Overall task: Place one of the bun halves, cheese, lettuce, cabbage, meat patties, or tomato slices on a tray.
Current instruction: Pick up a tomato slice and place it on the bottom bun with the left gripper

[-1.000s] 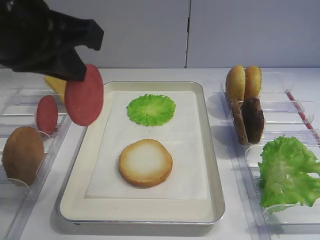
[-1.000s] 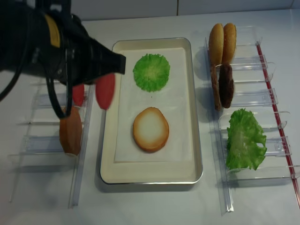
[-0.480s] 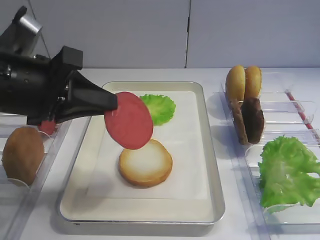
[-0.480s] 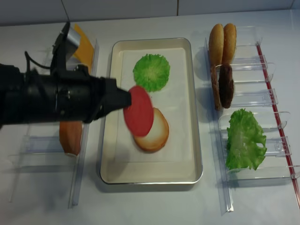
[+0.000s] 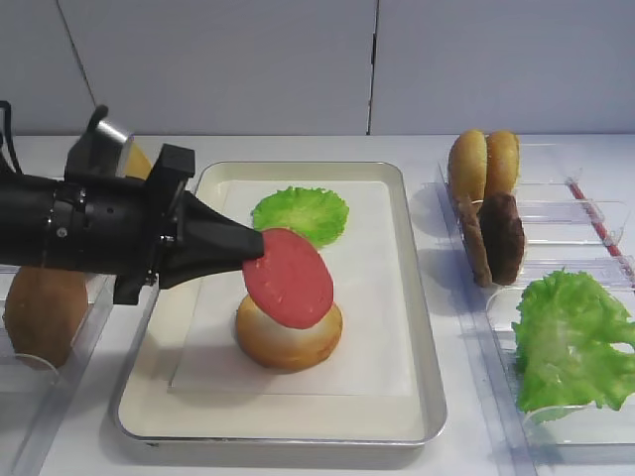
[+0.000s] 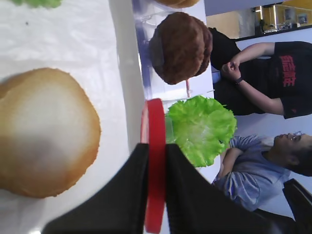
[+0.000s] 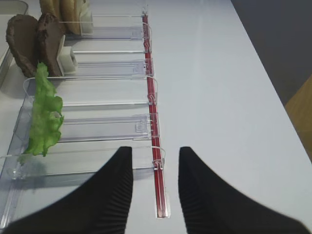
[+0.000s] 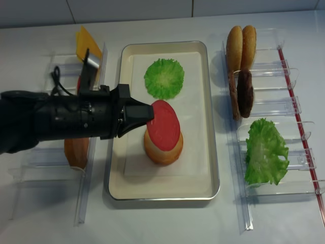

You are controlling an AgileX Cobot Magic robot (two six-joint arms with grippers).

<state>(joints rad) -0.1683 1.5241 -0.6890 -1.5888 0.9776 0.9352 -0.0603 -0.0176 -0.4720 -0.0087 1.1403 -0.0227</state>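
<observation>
My left gripper is shut on a red tomato slice, pinching its left edge. The slice hangs slanted just over a bun half that lies cut face up on the silver tray. I cannot tell whether the two touch. From the left wrist the tomato slice shows edge-on between the black fingers, with the bun half beside it. A green lettuce round lies at the tray's far end. My right gripper is open and empty, over the end of a clear holder.
Clear holders on the right carry two upright buns, dark meat patties and leafy lettuce. On the left, holders carry a brown rounded piece and yellow cheese. People show behind the table in the left wrist view.
My left gripper has carried the tomato slice from beside the left holders rightward over the tray and down to the bun half, tilting it flatter. The right gripper has not moved.
</observation>
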